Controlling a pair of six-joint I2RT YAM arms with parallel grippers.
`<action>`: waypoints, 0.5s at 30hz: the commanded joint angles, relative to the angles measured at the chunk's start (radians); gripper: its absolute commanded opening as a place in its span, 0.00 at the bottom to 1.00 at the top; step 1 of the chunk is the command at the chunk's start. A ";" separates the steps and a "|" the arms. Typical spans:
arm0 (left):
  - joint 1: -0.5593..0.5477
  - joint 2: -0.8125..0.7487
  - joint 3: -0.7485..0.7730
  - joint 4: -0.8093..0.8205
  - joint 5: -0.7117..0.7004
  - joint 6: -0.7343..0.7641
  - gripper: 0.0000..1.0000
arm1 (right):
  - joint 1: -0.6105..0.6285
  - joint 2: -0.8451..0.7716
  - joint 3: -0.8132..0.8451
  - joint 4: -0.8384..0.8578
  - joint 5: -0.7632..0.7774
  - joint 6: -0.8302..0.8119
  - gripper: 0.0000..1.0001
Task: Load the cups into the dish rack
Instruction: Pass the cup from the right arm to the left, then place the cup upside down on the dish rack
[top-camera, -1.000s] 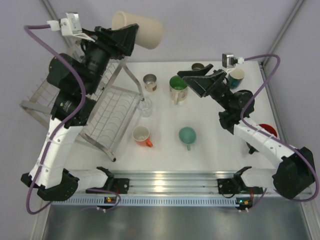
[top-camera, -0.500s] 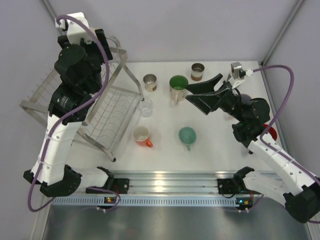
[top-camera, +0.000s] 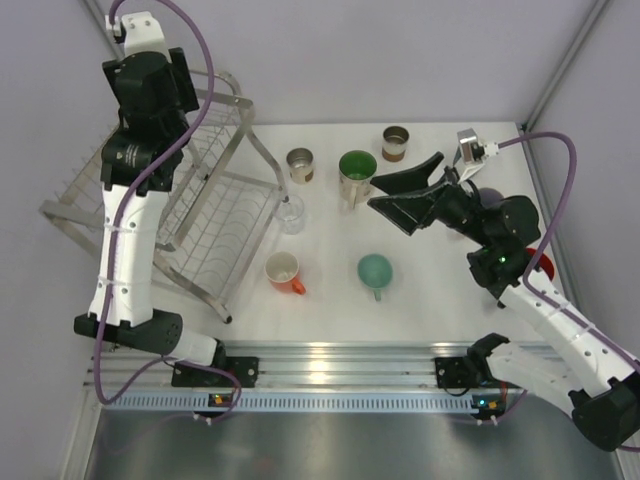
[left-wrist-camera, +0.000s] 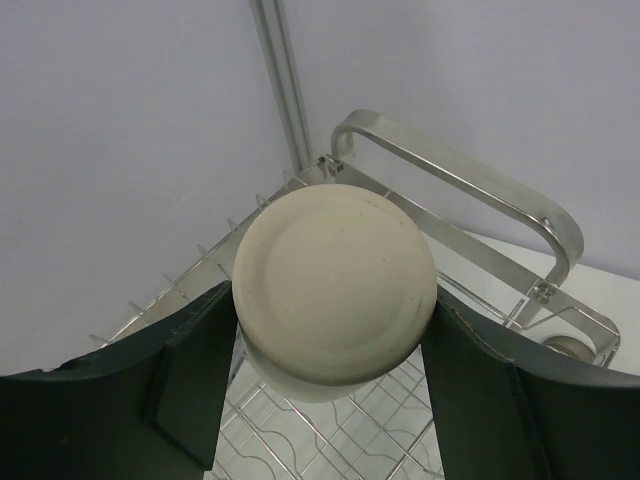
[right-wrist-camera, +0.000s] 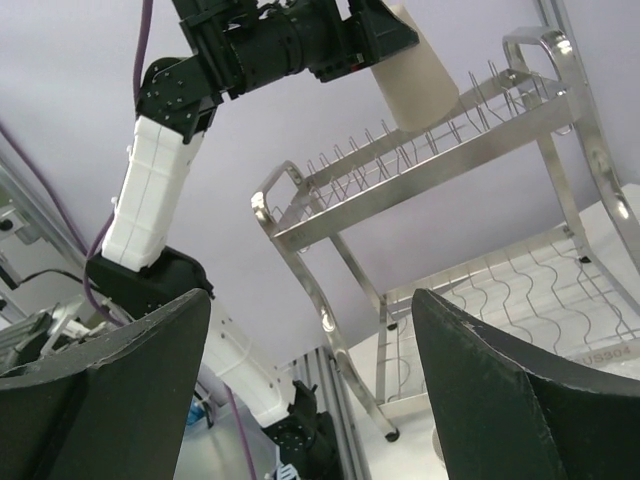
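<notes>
My left gripper (left-wrist-camera: 333, 312) is shut on a beige cup (left-wrist-camera: 333, 265), whose flat base faces the wrist camera, held high over the silver wire dish rack (left-wrist-camera: 462, 187). From above, the left arm (top-camera: 150, 85) covers this cup. The right wrist view shows the beige cup (right-wrist-camera: 420, 70) hanging above the rack's top tier (right-wrist-camera: 450, 160). My right gripper (top-camera: 385, 195) is open and empty, raised over the table right of the green-inside white cup (top-camera: 356, 172). A steel cup (top-camera: 300, 165), a brown-banded cup (top-camera: 396, 142), a clear glass (top-camera: 291, 213), an orange-handled white cup (top-camera: 284, 270) and a teal cup (top-camera: 375, 270) stand on the table.
The dish rack (top-camera: 215, 225) fills the table's left side, its looped handle (top-camera: 230, 95) at the back. A red cup (top-camera: 540, 265) shows partly behind the right arm near the table's right edge. Grey walls close the back and sides.
My left arm has swung the beige cup leftward and down, from beside the rack's handle to over the rack. My right gripper has moved only a little.
</notes>
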 joint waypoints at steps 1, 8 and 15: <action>0.028 0.019 0.050 -0.009 0.104 -0.060 0.00 | -0.003 -0.030 0.020 -0.037 -0.006 -0.068 0.83; 0.069 0.076 0.077 -0.009 0.167 -0.080 0.00 | -0.005 -0.018 0.017 -0.047 -0.009 -0.090 0.83; 0.117 0.114 0.105 -0.007 0.236 -0.099 0.00 | -0.005 0.002 0.010 -0.039 -0.015 -0.096 0.83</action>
